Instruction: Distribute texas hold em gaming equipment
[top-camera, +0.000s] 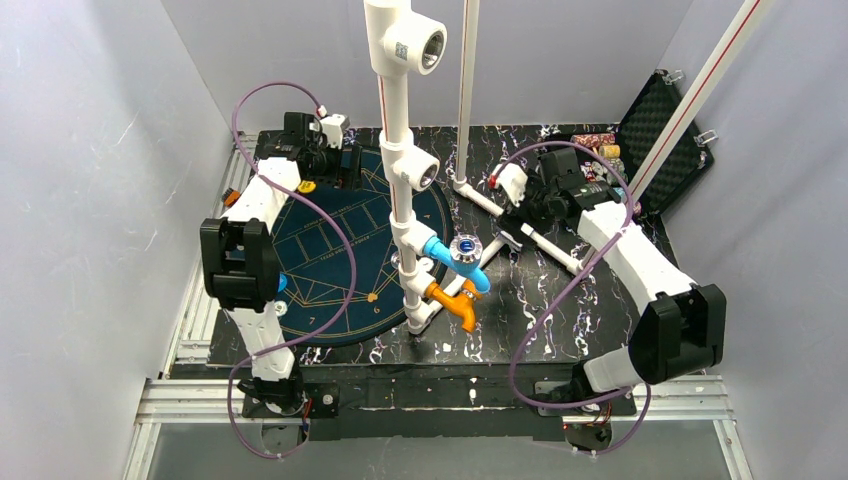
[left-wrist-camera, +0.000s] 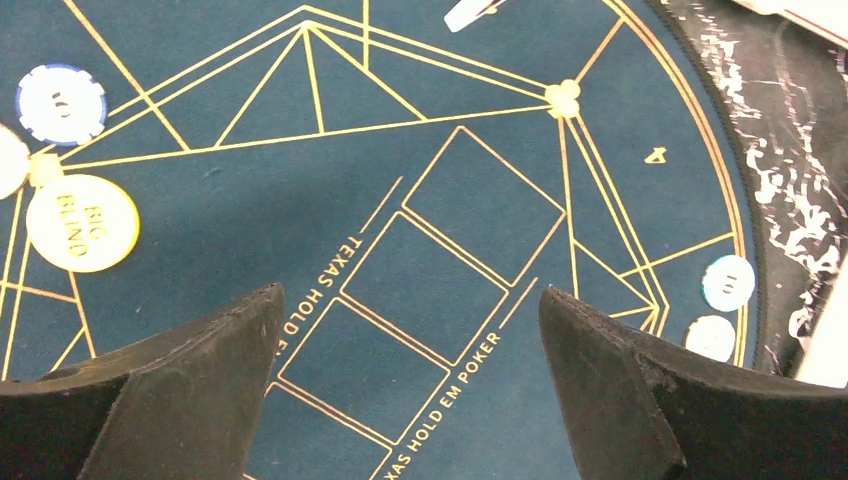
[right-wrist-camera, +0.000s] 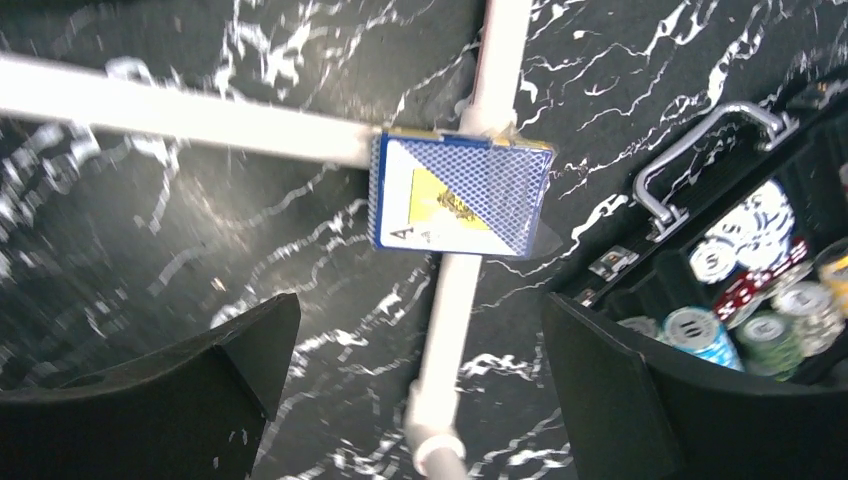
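Over the far left part of the round poker mat (top-camera: 310, 270), the left gripper (left-wrist-camera: 412, 310) is hanging with its fingers spread as wide as they go, holding nothing. Beneath the gap only the mat's printed card boxes are showing, and the chips are lying well clear of both fingers. Five round pieces are resting on the mat in the left wrist view. A blue-rimmed chip (left-wrist-camera: 60, 103), a yellow BIG BLIND disc (left-wrist-camera: 82, 222) and a white piece (left-wrist-camera: 8, 160) cut by the frame edge are grouped out past one finger. A pale blue chip (left-wrist-camera: 728, 282) and a white chip (left-wrist-camera: 711, 337) are sitting past the other finger, just inside the mat's gold-lined rim.

Over the far right of the table (top-camera: 500, 330), the right gripper (right-wrist-camera: 420, 320) is gaping just as wide and gripping nothing. One pack of cards (right-wrist-camera: 462, 195) is lying ahead of its fingertips, apart from them, on the crossing of the white pipes (right-wrist-camera: 170, 112). An open black case (top-camera: 640, 120) is sitting at the far right corner, its wall showing just beside one finger. Stacked chips (right-wrist-camera: 745, 290) are filling the case, overlapping too much to count. A tall pipe frame (top-camera: 395, 110) is standing mid-table between the arms, narrowing the room there.
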